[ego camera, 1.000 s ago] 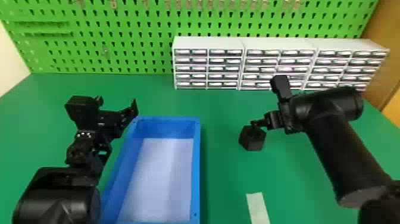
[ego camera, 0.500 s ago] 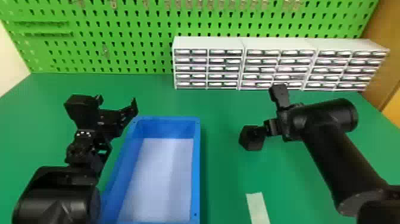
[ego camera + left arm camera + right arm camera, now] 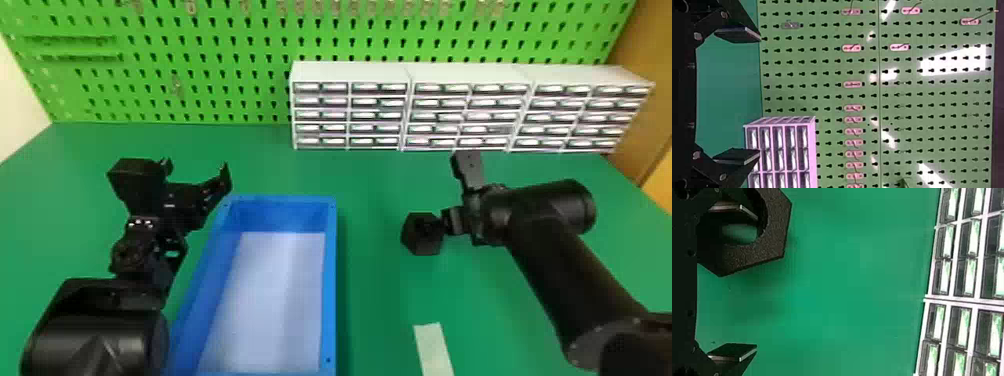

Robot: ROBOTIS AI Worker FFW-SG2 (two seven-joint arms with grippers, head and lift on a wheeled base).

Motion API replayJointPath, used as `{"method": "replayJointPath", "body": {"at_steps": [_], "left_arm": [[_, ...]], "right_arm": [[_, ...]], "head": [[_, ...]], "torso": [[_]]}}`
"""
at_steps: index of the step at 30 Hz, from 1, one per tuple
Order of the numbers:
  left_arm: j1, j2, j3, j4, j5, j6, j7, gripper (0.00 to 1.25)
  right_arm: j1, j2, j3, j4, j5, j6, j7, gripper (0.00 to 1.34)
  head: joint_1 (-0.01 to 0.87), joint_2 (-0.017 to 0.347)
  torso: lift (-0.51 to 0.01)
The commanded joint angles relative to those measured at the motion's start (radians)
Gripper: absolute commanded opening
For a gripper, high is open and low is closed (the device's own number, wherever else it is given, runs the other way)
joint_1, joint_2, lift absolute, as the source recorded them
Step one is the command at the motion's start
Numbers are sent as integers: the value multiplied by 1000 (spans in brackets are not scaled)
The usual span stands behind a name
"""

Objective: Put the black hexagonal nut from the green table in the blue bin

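The black hexagonal nut (image 3: 417, 241) sits on the green table right of the blue bin (image 3: 330, 300). Close against its right side in the head view is my right gripper (image 3: 455, 221). In the right wrist view that gripper (image 3: 750, 282) is open, its upper finger overlapping the hole of the nut (image 3: 775, 229) and its lower finger well away from it; whether they touch, I cannot tell. My left gripper (image 3: 198, 175) stands open by the bin's far left corner; the left wrist view has the same gripper (image 3: 756, 94) with fingers wide apart.
White drawer cabinets (image 3: 350, 72) line the table's back edge before a green pegboard (image 3: 200, 65). A pale strip (image 3: 432, 347) lies on the table (image 3: 370, 330) between the bin and the right arm, nearer the front.
My right gripper and forearm have come down in the head view, toward the table, beside the nut. The nut and the left arm look unmoved.
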Motion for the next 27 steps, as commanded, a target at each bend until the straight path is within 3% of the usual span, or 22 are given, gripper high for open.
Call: {"method": "replayJointPath", "body": {"at_steps": [1, 5, 8, 14, 20, 27], "left_arm": [[0, 0, -1, 0, -1, 0, 0, 1006], [-1, 0, -1, 0, -1, 0, 0, 1006], [-1, 0, -1, 0, -3, 0, 0, 1006], [-1, 0, 0, -2, -4, 0, 0, 1006], [0, 0, 2, -2, -6, 0, 0, 1006], [0, 0, 2, -2, -6, 2, 0, 1006]], "right_arm": [[-1, 0, -6, 15, 0, -4, -7, 1164], [-1, 2, -5, 18, 0, -3, -13, 1011], [-1, 3, 2, 18, 0, 2, -19, 704], [-1, 5, 12, 18, 1, 8, -26, 443], [-3, 5, 23, 18, 6, 17, -30, 296], [-5, 7, 28, 18, 7, 26, -30, 287]], "head": [[686, 52], [686, 52], [686, 52], [686, 52], [686, 52], [686, 52]], "torso": [[-97], [-97], [-97], [-97], [-97], [-97]]}}
